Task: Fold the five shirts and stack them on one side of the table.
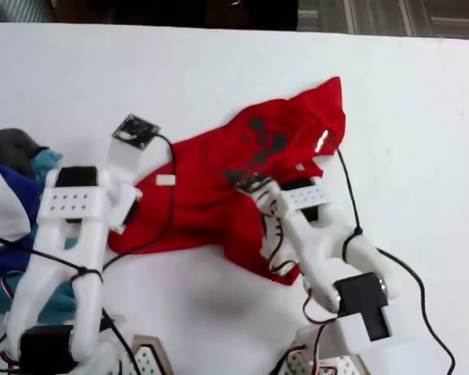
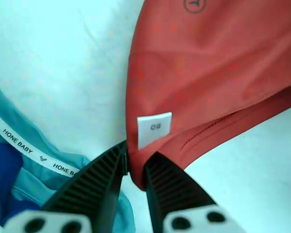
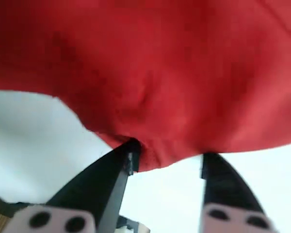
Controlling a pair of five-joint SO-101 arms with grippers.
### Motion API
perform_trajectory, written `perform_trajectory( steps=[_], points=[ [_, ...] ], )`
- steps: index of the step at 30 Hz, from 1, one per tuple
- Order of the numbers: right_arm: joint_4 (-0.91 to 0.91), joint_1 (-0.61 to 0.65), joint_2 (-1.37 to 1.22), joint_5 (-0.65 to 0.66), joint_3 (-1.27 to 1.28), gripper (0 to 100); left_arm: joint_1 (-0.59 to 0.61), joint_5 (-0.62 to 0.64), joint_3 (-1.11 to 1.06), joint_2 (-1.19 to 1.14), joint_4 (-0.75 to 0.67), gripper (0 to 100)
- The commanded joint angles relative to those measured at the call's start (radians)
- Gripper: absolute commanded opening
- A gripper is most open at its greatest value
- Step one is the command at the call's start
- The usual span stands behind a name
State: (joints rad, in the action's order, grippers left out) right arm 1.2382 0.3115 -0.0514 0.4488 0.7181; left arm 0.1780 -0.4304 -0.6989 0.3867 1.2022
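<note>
A red shirt (image 1: 250, 168) with a dark print lies crumpled in the middle of the white table (image 1: 219, 70). My left gripper (image 1: 137, 199) is at the shirt's left edge. In the left wrist view it (image 2: 136, 165) is shut on the red shirt's hem (image 2: 208, 87), just below a small white tag (image 2: 154, 128). My right gripper (image 1: 270, 230) is over the shirt's near edge. In the right wrist view it (image 3: 169, 153) is open, with the edge of the red cloth (image 3: 150, 73) lying between the two fingers.
A heap of other shirts (image 1: 16, 195) in grey, teal, blue and white lies at the table's left edge, close to the left arm. The teal shirt (image 2: 34, 165) sits beside the left fingers. Bare table extends behind and to the right of the red shirt.
</note>
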Motion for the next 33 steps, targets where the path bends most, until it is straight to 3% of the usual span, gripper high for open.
perform_trajectory(
  steps=[1,7,12,20,23,33],
  points=[
    [-0.067,0.012,-0.022,0.002,-0.014,0.5,0.006,0.003,0.024,0.023,-0.011,3],
    [-0.071,-0.030,0.018,0.003,-0.014,1.9,0.006,0.005,0.022,0.023,-0.005,3],
    [-0.018,-0.134,0.199,0.055,-0.011,1.9,-0.009,0.005,-0.004,0.023,-0.003,3],
    [0.018,-0.364,0.559,0.233,-0.006,1.9,-0.190,0.008,-0.087,0.031,-0.003,3],
    [0.035,-0.406,0.631,0.239,-0.006,1.9,-0.233,0.072,-0.065,0.032,-0.002,3],
    [-0.147,-0.625,0.693,0.239,0.055,1.9,-0.252,0.083,0.022,0.023,0.117,4]
  ],
)
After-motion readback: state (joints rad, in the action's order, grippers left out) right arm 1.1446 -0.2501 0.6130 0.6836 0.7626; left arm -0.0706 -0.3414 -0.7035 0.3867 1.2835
